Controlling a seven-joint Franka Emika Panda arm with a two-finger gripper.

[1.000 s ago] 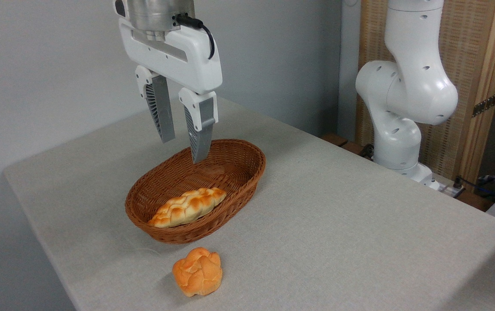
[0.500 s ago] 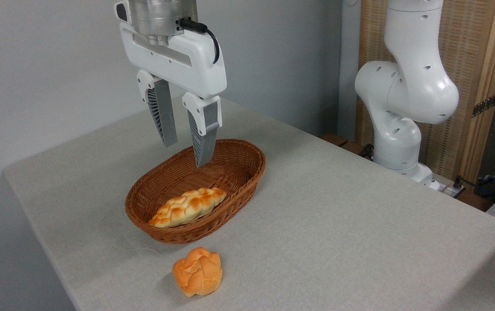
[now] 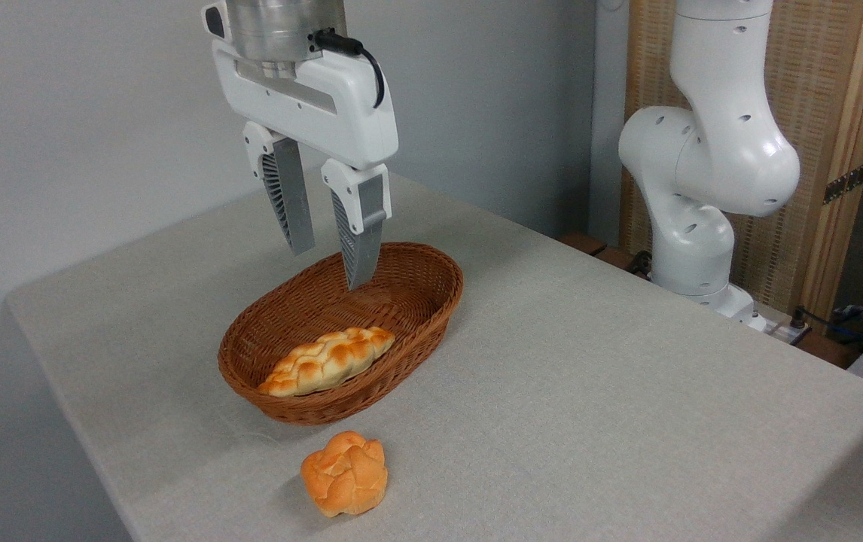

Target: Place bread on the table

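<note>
Judging progress: we take the task as essentially done.
Bread: the knotted bun [image 3: 344, 474] rests on the table [image 3: 590, 391], just in front of the wicker basket [image 3: 431, 316].
Gripper: the gripper [image 3: 330, 263] hangs above the basket, fingers spread, holding nothing.
Basket contents: we see a braided loaf [image 3: 326, 361].
Writing: we read no labels or brands.

Orange-brown bread [image 3: 344, 482], brown basket [image 3: 431, 322].
</note>
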